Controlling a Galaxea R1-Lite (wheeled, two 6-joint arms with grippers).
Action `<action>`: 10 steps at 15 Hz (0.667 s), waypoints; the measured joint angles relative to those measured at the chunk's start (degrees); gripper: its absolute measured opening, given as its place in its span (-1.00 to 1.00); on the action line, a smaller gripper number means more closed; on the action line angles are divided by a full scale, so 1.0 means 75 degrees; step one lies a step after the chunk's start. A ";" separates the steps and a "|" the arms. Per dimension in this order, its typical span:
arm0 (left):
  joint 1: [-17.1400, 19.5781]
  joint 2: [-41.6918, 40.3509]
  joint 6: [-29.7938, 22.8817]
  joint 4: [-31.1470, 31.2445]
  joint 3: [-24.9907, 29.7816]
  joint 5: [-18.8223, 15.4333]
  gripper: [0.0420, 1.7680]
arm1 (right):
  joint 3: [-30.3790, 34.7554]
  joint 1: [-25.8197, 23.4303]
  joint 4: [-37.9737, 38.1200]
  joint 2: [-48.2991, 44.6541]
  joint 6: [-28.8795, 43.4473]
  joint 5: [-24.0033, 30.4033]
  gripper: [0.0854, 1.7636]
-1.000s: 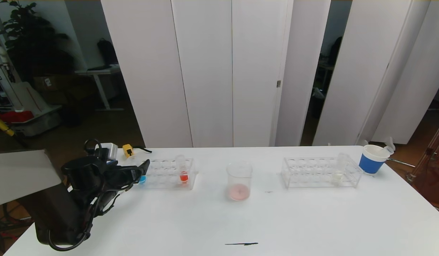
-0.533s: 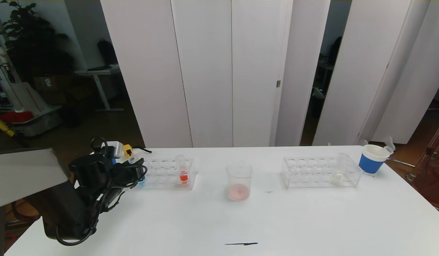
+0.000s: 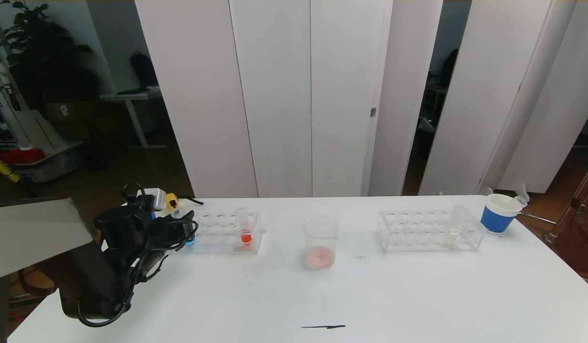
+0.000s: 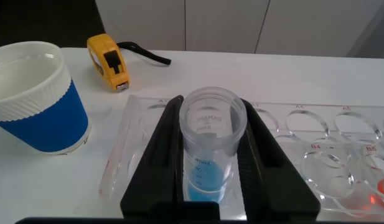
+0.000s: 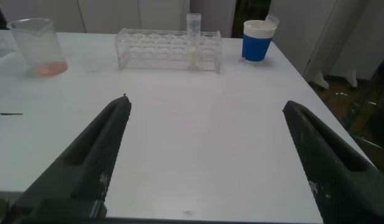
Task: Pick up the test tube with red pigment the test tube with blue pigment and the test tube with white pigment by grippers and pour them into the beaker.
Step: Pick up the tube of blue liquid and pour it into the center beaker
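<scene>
The test tube with blue pigment (image 3: 190,241) stands at the left end of the left clear rack (image 3: 222,234). My left gripper (image 3: 186,233) is around it, and in the left wrist view (image 4: 210,102) its black fingers press on both sides of the tube (image 4: 207,168). A test tube with red pigment (image 3: 245,233) stands further right in the same rack. The beaker (image 3: 320,242) holds pinkish liquid at the table's middle. The test tube with white pigment (image 3: 453,233) stands in the right rack (image 3: 417,231). My right gripper (image 5: 205,102) is open and empty over the bare table, outside the head view.
A blue-banded paper cup (image 4: 36,93) and a yellow tape measure (image 4: 107,61) sit just beyond the left rack. Another blue-banded cup (image 3: 498,213) stands at the table's far right corner. A black mark (image 3: 322,327) lies near the front edge.
My left gripper has moved forward and right to the left rack and closed around the blue tube. The tube stays in the rack. Nothing else has moved.
</scene>
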 joint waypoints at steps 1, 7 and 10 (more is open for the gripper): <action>-0.0007 0.0015 0.0000 -0.0007 -0.0002 0.0000 -0.38 | 0.0000 0.0000 0.0000 0.0000 0.0003 0.0000 0.98; -0.0128 -0.0050 0.0026 0.0125 -0.0031 0.0068 -0.38 | -0.0003 -0.0002 0.0003 0.0000 0.0000 -0.0003 0.98; -0.0164 -0.0405 0.0026 0.0592 -0.0177 0.0076 -0.38 | 0.0000 -0.0002 0.0000 0.0000 0.0000 0.0000 0.98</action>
